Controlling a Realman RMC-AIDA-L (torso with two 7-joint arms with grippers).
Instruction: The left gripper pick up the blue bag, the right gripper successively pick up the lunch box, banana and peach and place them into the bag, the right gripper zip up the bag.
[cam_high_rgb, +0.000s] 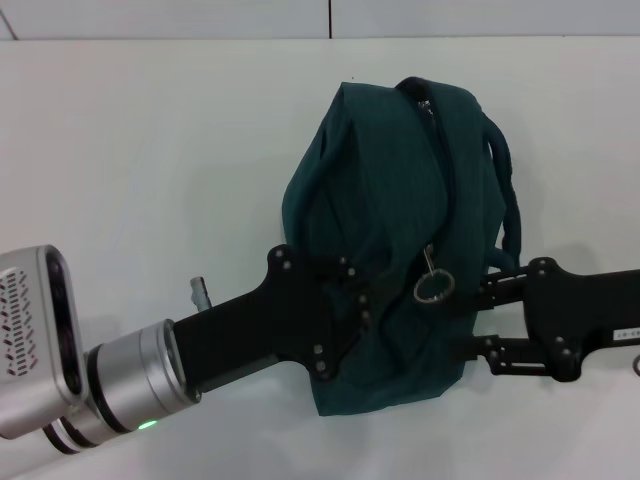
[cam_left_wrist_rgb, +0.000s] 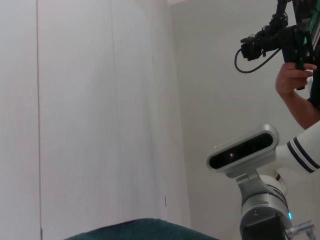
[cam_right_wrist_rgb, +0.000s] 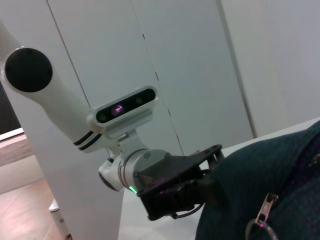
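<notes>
The blue bag (cam_high_rgb: 390, 180) lies on the white table (cam_high_rgb: 150, 170) with its zipper open along the top and its metal ring pull (cam_high_rgb: 434, 287) at the near end. My left gripper (cam_high_rgb: 365, 310) is shut on the fabric of the bag's left near side. In the right wrist view the left gripper (cam_right_wrist_rgb: 210, 187) presses into the bag (cam_right_wrist_rgb: 270, 165). My right gripper (cam_high_rgb: 480, 318) sits against the bag's right near side, just right of the ring pull, fingers spread and holding nothing. The lunch box, banana and peach are out of view.
A small grey cylinder (cam_high_rgb: 201, 290) sticks out from the left arm. One padded handle (cam_high_rgb: 507, 190) hangs off the bag's right side. A person holding a camera (cam_left_wrist_rgb: 295, 75) stands beyond the right arm in the left wrist view.
</notes>
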